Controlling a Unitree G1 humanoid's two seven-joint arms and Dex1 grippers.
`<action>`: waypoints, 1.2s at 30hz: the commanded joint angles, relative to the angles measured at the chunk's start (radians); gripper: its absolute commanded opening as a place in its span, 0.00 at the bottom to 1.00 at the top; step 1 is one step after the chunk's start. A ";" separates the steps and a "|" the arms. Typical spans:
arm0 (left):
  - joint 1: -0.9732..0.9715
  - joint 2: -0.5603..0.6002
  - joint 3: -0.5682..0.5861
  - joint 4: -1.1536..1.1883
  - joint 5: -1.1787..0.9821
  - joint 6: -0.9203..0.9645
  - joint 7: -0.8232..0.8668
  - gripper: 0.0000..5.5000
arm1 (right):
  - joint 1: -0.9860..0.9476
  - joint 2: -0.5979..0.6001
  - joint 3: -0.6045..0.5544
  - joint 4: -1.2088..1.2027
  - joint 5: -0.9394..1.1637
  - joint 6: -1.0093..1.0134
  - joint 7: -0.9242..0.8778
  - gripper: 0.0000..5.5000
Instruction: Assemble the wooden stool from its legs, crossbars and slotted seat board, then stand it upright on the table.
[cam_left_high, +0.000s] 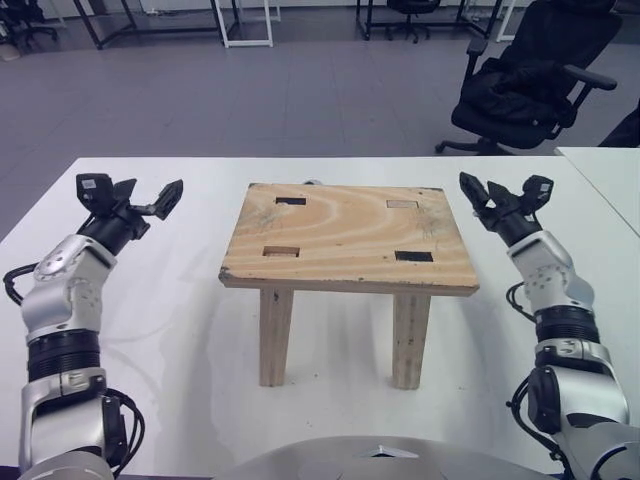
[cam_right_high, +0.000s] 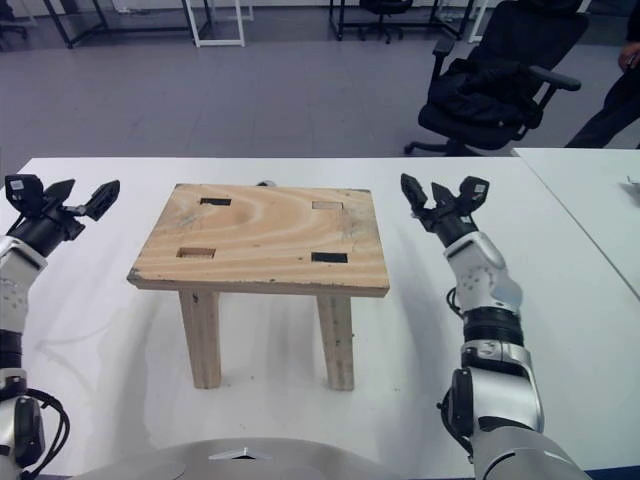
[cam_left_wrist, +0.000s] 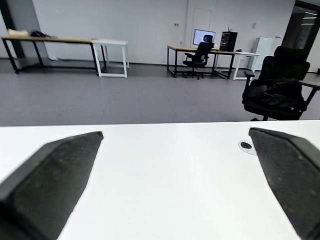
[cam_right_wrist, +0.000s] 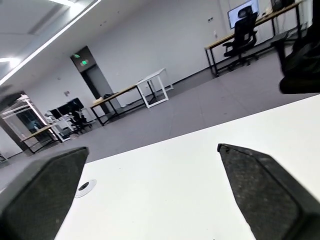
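**Stool upright in the middle of the table, both grippers open beside it**

Head camera: The wooden stool (cam_left_high: 348, 240) stands upright in the middle of the white table (cam_left_high: 170, 340), seat board (cam_left_high: 340, 225) on top. Four rectangular slots show in the board. Two front legs (cam_left_high: 275, 335) rest on the tabletop below the board's near edge. The left gripper (cam_left_high: 152, 188) hangs above the table to the stool's left, well apart from it, its jaws spread wide with nothing between them. The right gripper (cam_left_high: 505, 185) is just off the board's far right corner without touching it; its jaws are also spread and hold nothing. A black office chair (cam_left_high: 530, 75) stands on the grey floor beyond the table.

Left wrist camera: Two dark fingers (cam_left_wrist: 55, 175) stand far apart over bare white tabletop, with nothing gripped between them. A small round cable hole (cam_left_wrist: 245, 145) sits in the table near one fingertip.

Right wrist camera: This arm's dark fingers (cam_right_wrist: 260, 185) are likewise wide apart above the white surface, holding nothing. The same round hole (cam_right_wrist: 86, 186) lies close to the left finger. Desks and chairs stand in the room behind.
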 joint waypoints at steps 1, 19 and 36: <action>0.026 -0.075 -0.003 -0.045 0.067 -0.077 0.089 0.98 | -0.040 0.032 0.017 0.055 -0.141 -0.140 -0.044 0.87; 0.051 -0.143 0.017 -0.080 0.142 -0.119 0.199 0.98 | -0.071 0.108 0.068 0.136 -0.390 -0.308 -0.079 0.87; 0.059 -0.162 0.011 -0.043 0.210 -0.186 0.231 0.98 | -0.108 0.082 0.071 0.175 -0.486 -0.338 -0.114 0.87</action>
